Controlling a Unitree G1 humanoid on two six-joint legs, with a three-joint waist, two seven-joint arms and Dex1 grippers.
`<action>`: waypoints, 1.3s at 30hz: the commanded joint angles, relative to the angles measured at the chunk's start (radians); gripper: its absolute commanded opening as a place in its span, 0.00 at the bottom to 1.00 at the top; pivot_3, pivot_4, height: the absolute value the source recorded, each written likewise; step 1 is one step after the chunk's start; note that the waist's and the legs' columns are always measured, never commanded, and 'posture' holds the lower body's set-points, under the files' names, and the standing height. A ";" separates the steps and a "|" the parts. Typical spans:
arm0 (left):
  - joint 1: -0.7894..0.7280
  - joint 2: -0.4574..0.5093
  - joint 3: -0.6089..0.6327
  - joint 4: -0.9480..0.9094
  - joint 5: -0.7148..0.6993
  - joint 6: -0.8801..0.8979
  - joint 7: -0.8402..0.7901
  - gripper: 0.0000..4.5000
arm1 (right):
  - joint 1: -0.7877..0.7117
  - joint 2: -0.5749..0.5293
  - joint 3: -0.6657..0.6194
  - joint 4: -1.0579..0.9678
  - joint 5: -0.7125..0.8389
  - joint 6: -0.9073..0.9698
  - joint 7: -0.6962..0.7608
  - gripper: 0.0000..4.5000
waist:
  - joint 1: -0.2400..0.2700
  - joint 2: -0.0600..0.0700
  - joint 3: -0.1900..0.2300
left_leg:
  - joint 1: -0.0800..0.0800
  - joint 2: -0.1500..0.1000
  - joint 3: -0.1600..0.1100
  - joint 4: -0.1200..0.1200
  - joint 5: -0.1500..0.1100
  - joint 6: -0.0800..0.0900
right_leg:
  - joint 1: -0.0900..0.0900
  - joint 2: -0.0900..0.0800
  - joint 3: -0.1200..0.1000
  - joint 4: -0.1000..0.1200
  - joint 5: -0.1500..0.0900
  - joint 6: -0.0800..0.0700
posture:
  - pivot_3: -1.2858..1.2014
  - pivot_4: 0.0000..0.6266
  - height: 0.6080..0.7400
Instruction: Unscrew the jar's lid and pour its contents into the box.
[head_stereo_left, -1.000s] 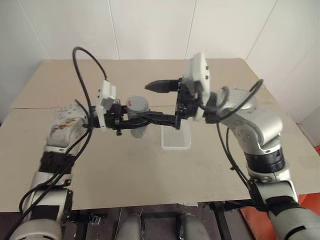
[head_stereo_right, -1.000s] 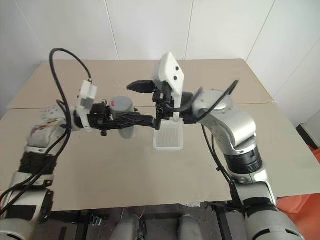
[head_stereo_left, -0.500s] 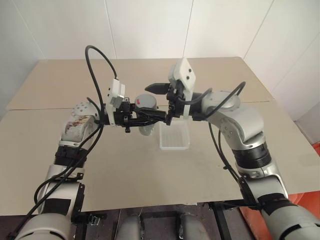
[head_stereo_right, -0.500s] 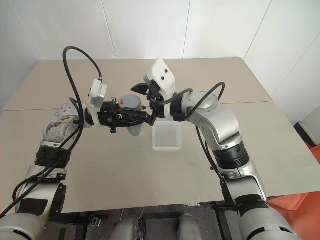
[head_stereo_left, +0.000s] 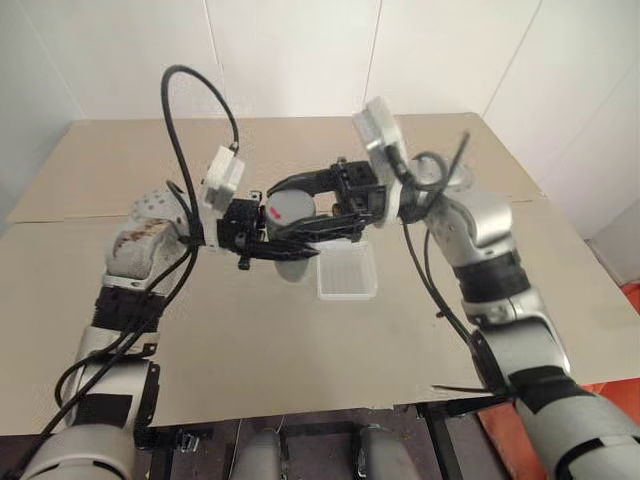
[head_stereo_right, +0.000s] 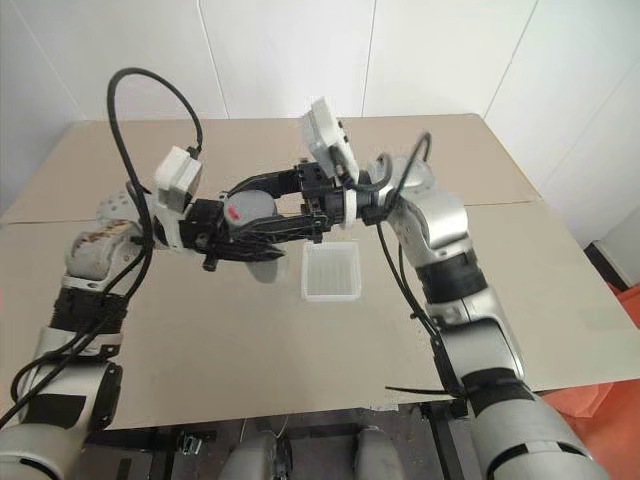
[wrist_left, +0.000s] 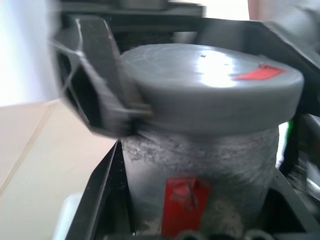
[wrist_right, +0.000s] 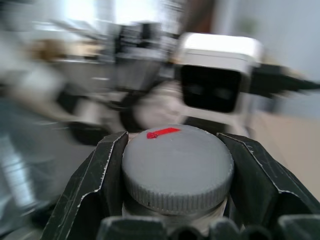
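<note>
- The left gripper is gripping the jar by its body, jaws clenched on it, holding it upright above the table, off the surface.
- The right gripper is clamping the lid, one finger on each side; the lid is sitting on the jar, a red mark showing on its top.
- The box is lying on the table near its middle, just beside the raised jar and lower than it.
</note>
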 joint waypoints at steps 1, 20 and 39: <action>-0.001 0.025 -0.004 -0.051 -0.094 0.054 -0.054 0.43 | -0.066 -0.029 0.096 0.092 0.059 -0.156 0.094 0.61 | -0.001 0.000 0.000 | 0.000 0.000 -0.001 0.000 0.000 0.000 | 0.000 0.000 0.000 0.000 0.000 0.000 | 0.52 0.24 1.00; 0.101 -0.099 0.122 0.089 0.086 -0.163 0.262 0.43 | 0.301 -0.111 -0.152 -0.510 -0.074 0.132 -0.561 0.99 | 0.011 0.000 0.000 | -0.001 -0.001 0.000 0.001 0.001 -0.003 | -0.001 -0.001 0.000 0.002 0.000 0.000 | 0.52 0.24 1.00; 0.108 -0.090 0.106 0.081 0.078 -0.166 0.220 0.43 | 0.222 0.007 -0.119 -0.413 -0.245 0.233 -0.779 0.99 | 0.004 0.000 0.000 | -0.001 -0.001 0.001 0.001 0.001 -0.002 | 0.000 -0.001 0.000 0.001 0.000 0.000 | 0.52 0.24 1.00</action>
